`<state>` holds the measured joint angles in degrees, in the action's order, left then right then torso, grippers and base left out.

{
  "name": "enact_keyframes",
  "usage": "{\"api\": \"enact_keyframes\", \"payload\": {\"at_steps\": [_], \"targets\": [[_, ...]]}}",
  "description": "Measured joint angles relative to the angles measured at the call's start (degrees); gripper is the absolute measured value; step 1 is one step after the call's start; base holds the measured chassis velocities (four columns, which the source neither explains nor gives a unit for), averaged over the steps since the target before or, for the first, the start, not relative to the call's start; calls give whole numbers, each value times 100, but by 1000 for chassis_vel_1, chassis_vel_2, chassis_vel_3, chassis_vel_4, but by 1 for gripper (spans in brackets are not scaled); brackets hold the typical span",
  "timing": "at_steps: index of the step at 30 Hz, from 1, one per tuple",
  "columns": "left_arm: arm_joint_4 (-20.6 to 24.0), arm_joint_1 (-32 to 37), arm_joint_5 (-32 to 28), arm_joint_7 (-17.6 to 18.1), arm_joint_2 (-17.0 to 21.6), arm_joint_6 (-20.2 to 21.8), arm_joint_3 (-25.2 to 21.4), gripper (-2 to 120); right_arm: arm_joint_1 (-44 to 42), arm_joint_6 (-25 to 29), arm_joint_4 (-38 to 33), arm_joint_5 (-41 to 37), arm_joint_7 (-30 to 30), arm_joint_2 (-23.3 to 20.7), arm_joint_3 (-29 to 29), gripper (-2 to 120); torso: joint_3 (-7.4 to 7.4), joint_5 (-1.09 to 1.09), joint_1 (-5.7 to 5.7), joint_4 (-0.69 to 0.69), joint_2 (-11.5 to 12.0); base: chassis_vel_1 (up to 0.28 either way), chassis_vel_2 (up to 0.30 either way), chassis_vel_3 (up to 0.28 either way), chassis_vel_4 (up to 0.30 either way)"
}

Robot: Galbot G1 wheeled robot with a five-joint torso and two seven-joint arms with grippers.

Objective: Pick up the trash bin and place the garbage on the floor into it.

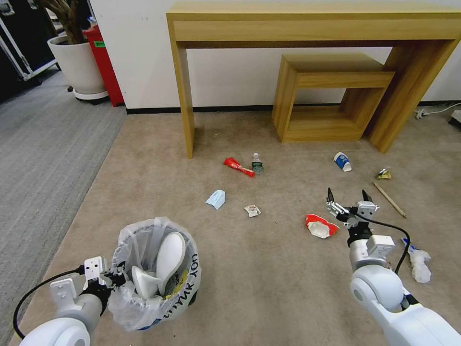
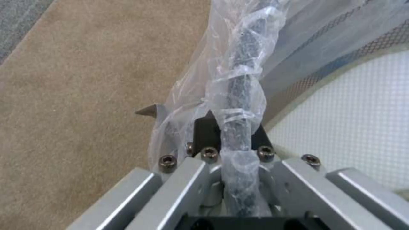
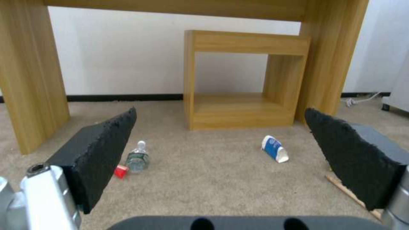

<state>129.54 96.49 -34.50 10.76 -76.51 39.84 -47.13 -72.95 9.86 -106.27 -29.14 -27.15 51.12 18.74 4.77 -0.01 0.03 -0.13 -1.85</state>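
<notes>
The trash bin (image 1: pixel 185 293), black with a crinkled white bag, hangs at lower left with a white slipper (image 1: pixel 169 257) inside. My left gripper (image 1: pixel 114 278) is shut on its bag-wrapped rim (image 2: pixel 238 95). My right gripper (image 1: pixel 347 196) hovers open over the beige floor (image 1: pixel 269 269), just beyond a red-and-white wrapper (image 1: pixel 321 226). Garbage lies scattered: a blue mask (image 1: pixel 216 198), a paper scrap (image 1: pixel 252 210), a red wrapper (image 1: pixel 237 166), a small bottle (image 1: pixel 257 164) (image 3: pixel 137 157), a blue-white cup (image 1: pixel 342 161) (image 3: pixel 274 152), a wooden stick (image 1: pixel 389 199) and crumpled white paper (image 1: pixel 419 264).
A wooden desk (image 1: pixel 307 24) stands against the wall with a wooden cube stool (image 1: pixel 326 96) under it. Grey ribbed carpet (image 1: pixel 43 144) runs along the left, with a white plant pot (image 1: pixel 79 67) and a red box (image 1: pixel 103 62) at the back. A white cable (image 1: pixel 432 111) lies far right.
</notes>
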Motion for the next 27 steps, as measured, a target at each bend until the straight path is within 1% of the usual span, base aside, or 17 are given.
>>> {"api": "enact_keyframes", "payload": {"at_steps": [16,27], "targets": [[15,69,60,-4,-73,-127,-34,0,114,210,256,183,41,102,-69,100,0,1,0,0,0,0,0,0,0],[-90,68,33,-5,-133,-188,-20,0,158,335,496,471,55,218,-169,100,0,1,0,0,0,0,0,0,0]]}}
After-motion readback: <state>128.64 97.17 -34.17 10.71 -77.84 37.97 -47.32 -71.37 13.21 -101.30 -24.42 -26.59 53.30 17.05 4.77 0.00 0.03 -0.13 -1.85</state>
